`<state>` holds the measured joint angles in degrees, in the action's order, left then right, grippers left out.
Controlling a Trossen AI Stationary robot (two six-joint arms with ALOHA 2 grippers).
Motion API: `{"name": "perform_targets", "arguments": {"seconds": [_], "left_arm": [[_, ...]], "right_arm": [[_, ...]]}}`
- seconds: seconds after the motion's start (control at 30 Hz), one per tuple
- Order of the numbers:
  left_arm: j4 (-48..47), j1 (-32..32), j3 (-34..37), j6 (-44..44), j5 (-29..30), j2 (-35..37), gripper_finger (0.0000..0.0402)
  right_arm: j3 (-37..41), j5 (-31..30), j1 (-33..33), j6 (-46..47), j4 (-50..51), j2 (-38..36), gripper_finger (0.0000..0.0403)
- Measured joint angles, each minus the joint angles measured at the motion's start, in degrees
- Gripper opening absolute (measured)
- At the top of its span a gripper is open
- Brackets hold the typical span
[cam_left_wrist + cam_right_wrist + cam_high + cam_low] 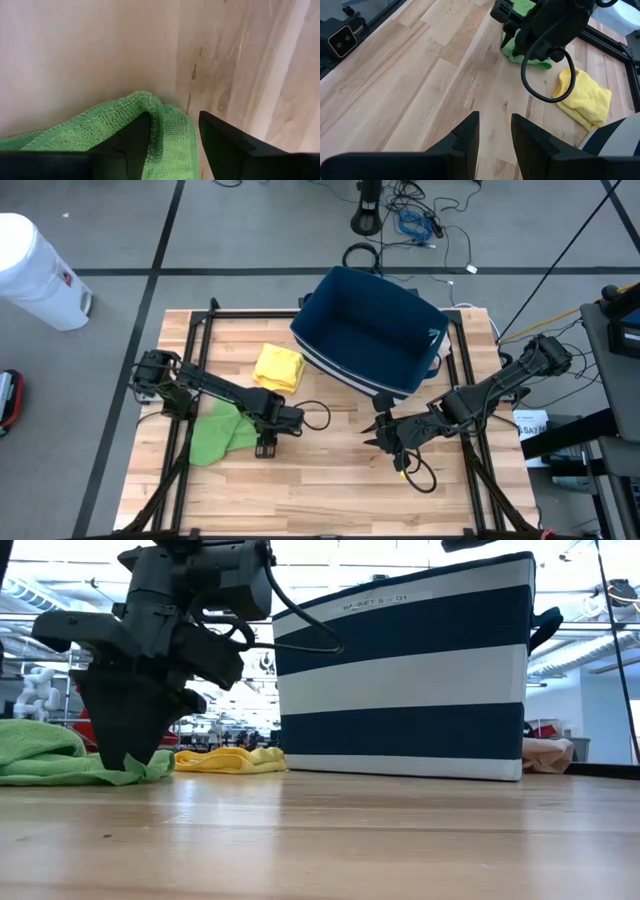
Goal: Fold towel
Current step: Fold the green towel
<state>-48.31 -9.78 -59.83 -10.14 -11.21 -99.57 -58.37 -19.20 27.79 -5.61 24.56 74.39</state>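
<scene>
Grey floor [250, 220] surrounds the wooden table [330, 480], crossed by dark lines. A white bin [35, 272] stands at ten o'clock from the table. At twelve o'clock a black stand base [367, 220] sits among loose cables [420, 225], one of them blue. At three o'clock a grey bench [610, 330] carries equipment. Seen level across the table, the room behind is bright, with ceiling beams [60, 590] and white light overhead.

Green towel [165, 135] partly behind gripper [175, 137]
</scene>
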Motion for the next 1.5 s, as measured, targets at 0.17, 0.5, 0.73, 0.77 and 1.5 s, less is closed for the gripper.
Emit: {"name": "perform_targets", "arguments": {"seconds": [0.17,0.5,0.73,0.77,1.5], "left_arm": [[0.07,-1.29,-0.02,2.2,5.74,-0.14,0.0185],[0.43,-2.63,-0.04,4.58,11.47,-0.48,0.0169],[0.44,-3.44,-0.04,6.24,12.88,-0.52,0.0107],[0.44,-3.48,-0.04,6.24,13.29,-0.52,0.0097],[-10.21,-7.23,-30.35,15.24,13.36,-0.59,0.0001]], "right_arm": [[0.0,0.0,0.0,0.0,0.0,0.0,0.01],[-0.02,0.0,0.0,-0.19,-0.04,0.0,0.01],[-0.02,-0.01,0.0,-0.1,-0.33,0.0,0.01],[-0.02,-0.01,0.0,-0.08,-0.32,0.0,0.01],[-0.04,4.62,0.07,0.28,-0.27,-0.02,0.01]]}}
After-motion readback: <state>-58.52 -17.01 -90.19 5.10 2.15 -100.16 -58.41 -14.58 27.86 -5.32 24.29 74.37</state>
